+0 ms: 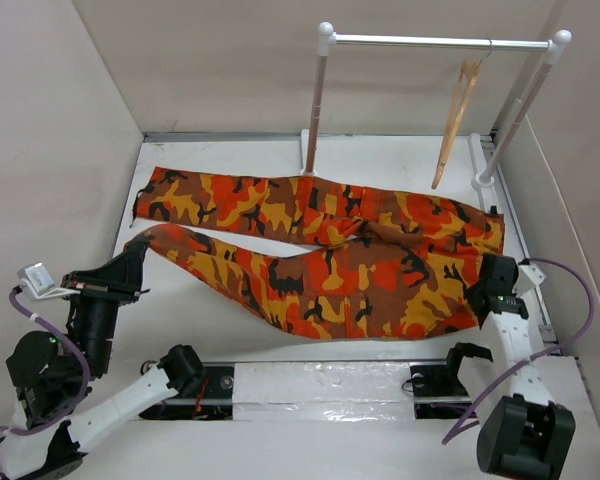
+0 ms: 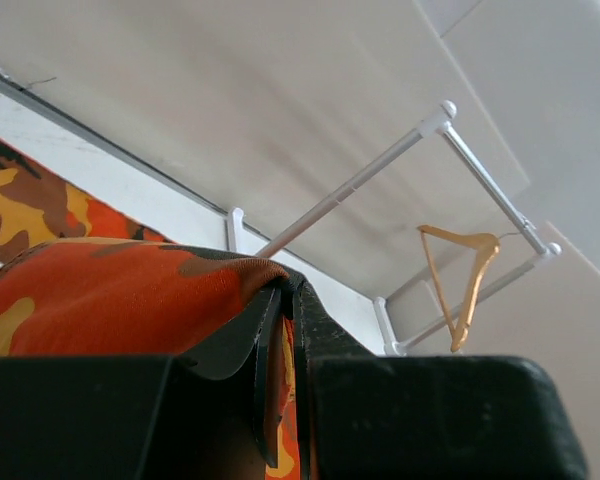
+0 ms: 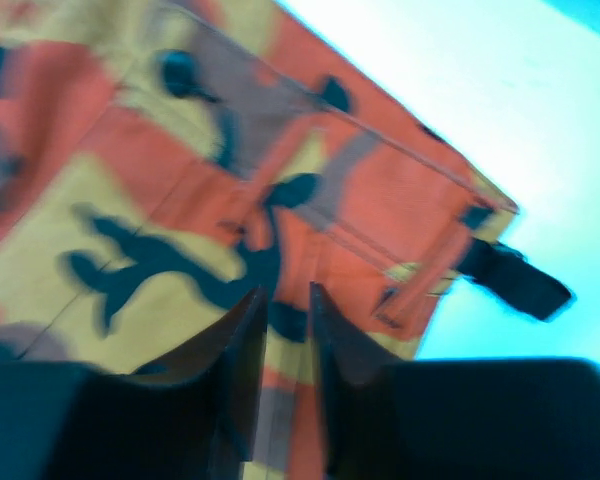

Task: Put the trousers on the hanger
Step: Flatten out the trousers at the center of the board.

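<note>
- Leftmost, the left gripper [image 1: 138, 252] is clamped on the cuff of the nearer trouser leg. Its wrist view shows the two fingers [image 2: 265, 350] pressed almost together, with a fold of orange cloth caught in the slit and more cloth draped over their tips.
- Next, the trousers [image 1: 340, 270] lie on the table [image 1: 400, 160], stretched sideways, with both cuffs at the left and the waist at the right. The farther leg runs straight along the back, and the nearer leg bows toward the arms.
- Behind the trousers stands the white rack [image 1: 430, 42]. Its left post is just beyond the farther leg and its rail runs off to the right.
- On the right part of that rail hangs the hanger [image 1: 458, 110], with its hook over the tube. From above its wooden frame is seen nearly edge-on, apart from the trousers below.
- At the far right, the right gripper [image 1: 490, 275] hovers over the waist end of the trousers. Its wrist view is blurred, yet the fingers [image 3: 235, 350] stand close together with camouflage cloth seen through the narrow gap. They are opening just above the cloth near the waistband corner, where a black strap [image 3: 515, 280] sticks out over the table.
</note>
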Robot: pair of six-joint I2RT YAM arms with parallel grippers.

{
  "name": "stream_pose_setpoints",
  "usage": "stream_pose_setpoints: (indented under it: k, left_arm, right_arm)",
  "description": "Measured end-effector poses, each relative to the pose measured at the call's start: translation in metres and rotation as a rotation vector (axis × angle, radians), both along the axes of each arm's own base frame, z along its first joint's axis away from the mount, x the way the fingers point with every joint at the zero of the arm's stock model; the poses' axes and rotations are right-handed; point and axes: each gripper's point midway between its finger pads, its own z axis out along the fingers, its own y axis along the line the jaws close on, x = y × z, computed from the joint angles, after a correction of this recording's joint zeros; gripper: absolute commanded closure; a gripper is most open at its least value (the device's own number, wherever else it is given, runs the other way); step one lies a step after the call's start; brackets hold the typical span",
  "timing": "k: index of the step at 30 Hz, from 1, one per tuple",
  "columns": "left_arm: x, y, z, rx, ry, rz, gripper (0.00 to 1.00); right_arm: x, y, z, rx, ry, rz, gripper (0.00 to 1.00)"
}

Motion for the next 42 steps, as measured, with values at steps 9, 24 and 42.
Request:
stream_pose_setpoints:
  k: [9,24,42]
  left_arm:
    - [-0.010,0.000,-0.003,0.008,-0.053,-0.059,1.00]
    - [-0.007,-0.010,-0.010,0.061,-0.054,-0.080,1.00]
    - [-0.014,-0.033,-0.001,0.099,-0.128,-0.174,1.00]
  right_arm:
    - [-0.003,-0.040,-0.017,0.076,0.140,-0.144,0.60]
    - [0.075,-0.067,-0.010,0.170,0.019,0.157,0.72]
    - [-0.030,-0.038,-0.003,0.181,-0.077,-0.126,0.49]
